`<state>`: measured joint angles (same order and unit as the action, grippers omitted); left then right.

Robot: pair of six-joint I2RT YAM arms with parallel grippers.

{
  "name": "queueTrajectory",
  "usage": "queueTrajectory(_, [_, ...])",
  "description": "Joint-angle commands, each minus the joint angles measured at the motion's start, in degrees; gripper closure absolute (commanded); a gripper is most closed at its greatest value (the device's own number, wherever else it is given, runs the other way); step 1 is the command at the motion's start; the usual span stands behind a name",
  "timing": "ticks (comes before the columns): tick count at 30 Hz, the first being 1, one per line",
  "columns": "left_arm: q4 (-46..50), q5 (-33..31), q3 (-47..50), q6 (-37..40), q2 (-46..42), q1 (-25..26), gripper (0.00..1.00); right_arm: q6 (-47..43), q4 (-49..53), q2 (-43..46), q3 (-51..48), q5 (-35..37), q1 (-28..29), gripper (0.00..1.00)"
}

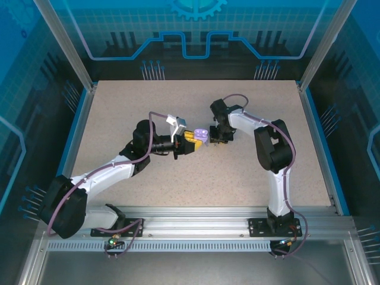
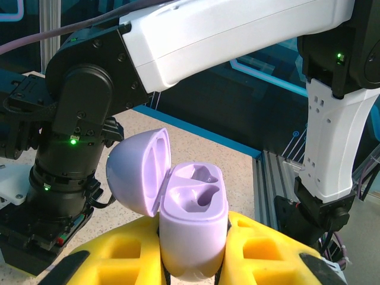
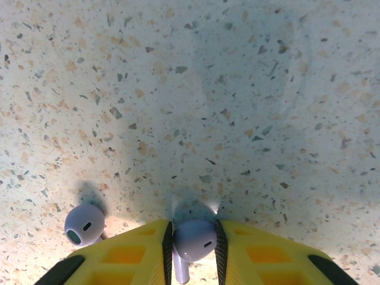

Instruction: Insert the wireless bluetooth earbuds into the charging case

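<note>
My left pincer (image 2: 193, 261) clamps the open lilac plastic case (image 2: 193, 205), wells empty; my right pincer (image 3: 193, 264) is closing on one lilac earbud (image 3: 195, 236), second earbud (image 3: 84, 224) lying alongside.

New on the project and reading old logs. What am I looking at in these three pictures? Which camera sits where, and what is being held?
Two robot arms are bolted at the near edge of a speckled table. The overhead picture looks down from above and behind them. The other two pictures come from a camera on each wrist, so each shows its own yellow fingers at the bottom. The left tool grips a lilac charging case. Its lid is open and both sockets look empty. The right tool points down at the table and is closing on one lilac earbud between its pads. A second lilac earbud lies loose on the table beside it.
</note>
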<state>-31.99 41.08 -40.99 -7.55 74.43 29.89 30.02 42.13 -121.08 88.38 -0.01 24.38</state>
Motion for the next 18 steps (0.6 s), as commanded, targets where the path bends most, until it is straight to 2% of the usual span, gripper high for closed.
queueTrajectory(1, [0.34, -0.30, -1.35, 0.15, -1.04, -0.43, 1.00, 0.39, -0.70, 1.35, -1.70, 0.34, 0.03, 0.74])
queueTrajectory(18, [0.54, -1.69, -1.32, -0.20, -0.70, -0.49, 1.00, 0.34, -7.75, 9.31, -9.23, -1.42, -2.82, 0.76])
